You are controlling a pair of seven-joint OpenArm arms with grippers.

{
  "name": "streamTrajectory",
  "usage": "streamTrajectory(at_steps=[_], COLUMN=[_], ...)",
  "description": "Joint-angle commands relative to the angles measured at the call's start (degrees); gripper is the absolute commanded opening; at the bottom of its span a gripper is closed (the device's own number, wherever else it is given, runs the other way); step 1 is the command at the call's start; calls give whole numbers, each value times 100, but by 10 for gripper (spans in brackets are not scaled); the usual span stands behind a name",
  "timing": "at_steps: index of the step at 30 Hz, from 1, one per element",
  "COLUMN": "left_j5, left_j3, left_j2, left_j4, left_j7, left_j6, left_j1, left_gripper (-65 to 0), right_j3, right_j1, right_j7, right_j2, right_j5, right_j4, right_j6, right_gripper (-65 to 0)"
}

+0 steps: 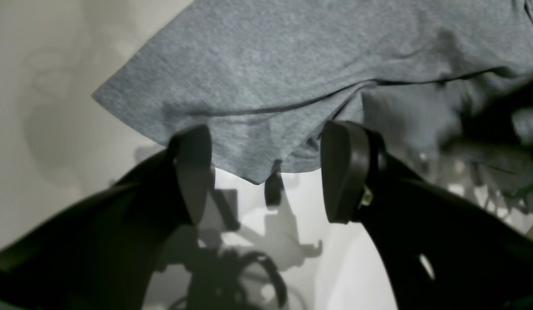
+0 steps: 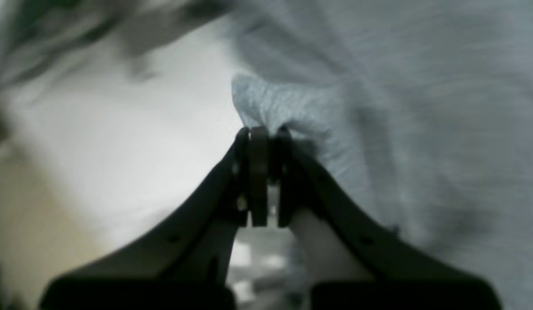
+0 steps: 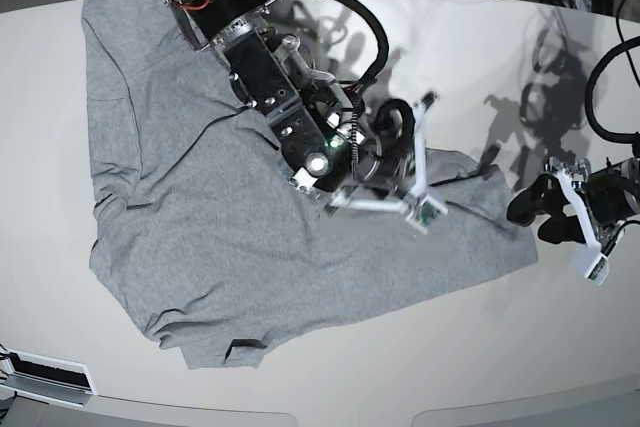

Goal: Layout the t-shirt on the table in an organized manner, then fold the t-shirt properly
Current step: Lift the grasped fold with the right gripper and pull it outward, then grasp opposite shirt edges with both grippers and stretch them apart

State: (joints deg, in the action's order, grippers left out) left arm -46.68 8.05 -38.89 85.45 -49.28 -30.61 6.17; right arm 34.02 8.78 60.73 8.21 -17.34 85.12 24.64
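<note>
Left claw [image 1: 266,172] fingers fill the wrist view, spread wide, holding nothing; a shirt [image 3: 250,227] corner lies between and just beyond them. Spread rumpled over the surface [image 3: 500,77], the shirt runs lengthwise from this corner toward the far arm. Right claw [image 2: 262,137] is clamped on the shirt's edge.

The right gripper [image 2: 266,133] was clamped together, its arm reaching far across from the base view's upper left. The left gripper [image 1: 266,172] stood spread wide, at the right edge.
</note>
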Motion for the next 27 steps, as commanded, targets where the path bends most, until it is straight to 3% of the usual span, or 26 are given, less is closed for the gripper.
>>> streamTrajectory(at_steps=[1,4,8,11,14,18,19,22,23,27], left_j5=[-120,-184,-184,-184,-184,-181,-181,-184,-184,-227], left_j3=[70,70,70,70,70,70,70,70,70,70], left_j2=[-107,-107,-109,-109,-109,-109,-109,-109,-109,-109], left_j4=[79,79,79,79,79,79,79,79,79,79], left_j7=[129,125,125,127,127,125,127,127,127,109], left_j6=[-17,-20,-20,-20,-20,-20,-22,-22,-22,-361], left_j1=[98,98,98,98,98,98,98,98,98,98], left_gripper=[-243,-243,-243,-243,-243,-243,-243,-243,-243,-243], right_j3=[11,13,164,435,804,1287,1377,1458,1458,1451], right_j1=[125,125,125,125,125,125,125,144,177,457], right_j7=[90,708,1233,1360,1174,120,-4,-101,-92,297], right_j2=[79,79,79,79,79,79,79,79,79,79], right_j5=[-463,-1740,-3134,-3700,-3718,-3169,-2933,-2415,-2302,-2288], right_j4=[107,107,107,107,101,103,103,105,109,181], right_j6=[243,817,1117,1211,1311,1108,1121,1121,1169,1139], right_gripper=[-650,-650,-650,-650,-650,-650,-592,-322,-265,-249])
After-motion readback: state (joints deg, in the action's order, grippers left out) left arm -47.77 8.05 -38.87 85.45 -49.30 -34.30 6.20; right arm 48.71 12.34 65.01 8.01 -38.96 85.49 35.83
